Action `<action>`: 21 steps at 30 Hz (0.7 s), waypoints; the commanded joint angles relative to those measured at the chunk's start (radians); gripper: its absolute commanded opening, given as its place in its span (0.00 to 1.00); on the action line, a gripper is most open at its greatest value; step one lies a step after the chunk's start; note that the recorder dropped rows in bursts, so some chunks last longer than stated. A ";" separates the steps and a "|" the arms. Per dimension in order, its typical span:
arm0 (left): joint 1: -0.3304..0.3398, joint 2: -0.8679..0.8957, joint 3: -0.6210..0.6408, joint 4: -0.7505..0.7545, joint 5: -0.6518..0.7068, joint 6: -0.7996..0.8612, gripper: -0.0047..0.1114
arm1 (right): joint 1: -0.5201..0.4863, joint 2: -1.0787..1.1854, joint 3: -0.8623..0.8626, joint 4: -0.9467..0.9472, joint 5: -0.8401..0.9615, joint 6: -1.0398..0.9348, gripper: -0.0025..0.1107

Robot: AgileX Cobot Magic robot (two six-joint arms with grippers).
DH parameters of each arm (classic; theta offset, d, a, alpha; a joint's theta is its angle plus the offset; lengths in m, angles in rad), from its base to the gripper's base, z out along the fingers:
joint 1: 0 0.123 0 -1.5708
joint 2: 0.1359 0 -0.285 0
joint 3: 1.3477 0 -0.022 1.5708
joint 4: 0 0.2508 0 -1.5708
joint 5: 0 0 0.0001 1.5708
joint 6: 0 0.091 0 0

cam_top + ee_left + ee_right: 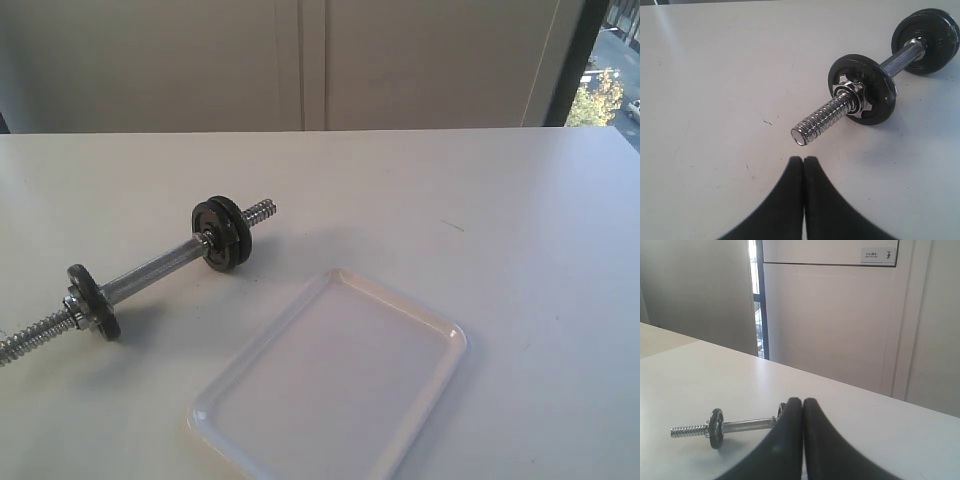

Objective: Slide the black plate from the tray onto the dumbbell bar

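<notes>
The dumbbell bar lies slantwise on the white table, left of the tray. Nothing shows inside the tray. One dark disc sits behind a silver collar nut near the bar's near threaded end. Two dark discs sit pressed together at the far end; I cannot tell which is the black plate. Neither gripper appears in the exterior view. My left gripper is shut on nothing, its tips just short of the bar's threaded end. My right gripper is shut, empty, above the table, with the bar beyond it.
The white table runs back to a pale wall with panel doors. A window strip shows at the far right. The tray lies close to the table's front edge.
</notes>
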 commanded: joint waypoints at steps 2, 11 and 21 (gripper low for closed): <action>-0.007 -0.004 0.004 0.000 0.004 -0.002 0.04 | -0.001 -0.006 0.003 0.004 -0.002 -0.004 0.02; -0.007 -0.004 0.004 0.000 0.004 -0.002 0.04 | 0.045 -0.006 0.003 0.004 -0.002 -0.004 0.02; -0.007 -0.004 0.004 0.000 0.004 -0.002 0.04 | 0.139 -0.008 0.003 0.004 -0.025 -0.004 0.02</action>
